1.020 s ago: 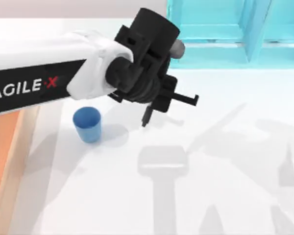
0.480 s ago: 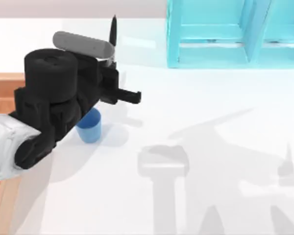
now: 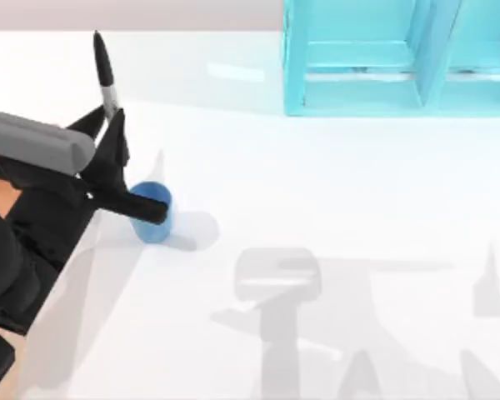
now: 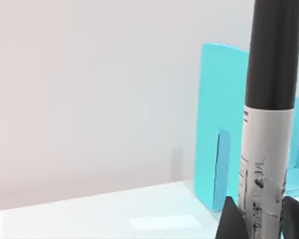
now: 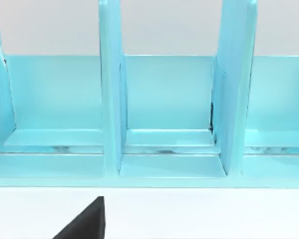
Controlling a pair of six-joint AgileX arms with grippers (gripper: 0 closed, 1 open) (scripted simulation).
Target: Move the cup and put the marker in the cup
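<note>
Top view: left gripper (image 3: 110, 125) at table's left side, clamped on marker (image 3: 105, 73), fingers (image 3: 117, 143) pinching its lower end. Marker pointing up and away toward far edge, black tip uppermost, grey label band just above the fingers. Cup (image 3: 154, 218) on white table (image 3: 333, 192), upright, blue, just beside the gripper on its near-right; one black finger bar crossing over the rim, touching or just above — cannot tell. Cup shadow falling to the right. Left arm body dark and large at lower left, grey cylinder on top. Orange strip at left edge of table. Cyan shelf (image 3: 375, 58) at far right, well apart from cup. Arm shadows across table's near middle and right.

Left wrist view: marker (image 4: 270, 99) close up, upright between dark fingertips (image 4: 229, 221), black upper body, white-grey printed label below. Shelf (image 4: 219, 144) behind it, pale wall beyond, table (image 4: 114, 211) below.

Right wrist view: shelf (image 5: 164, 114) straight ahead, three open bays split by upright dividers, standing on table (image 5: 204, 214). Dark wedge of right gripper finger (image 5: 87, 221) at bottom edge; open or closed, cannot tell.
</note>
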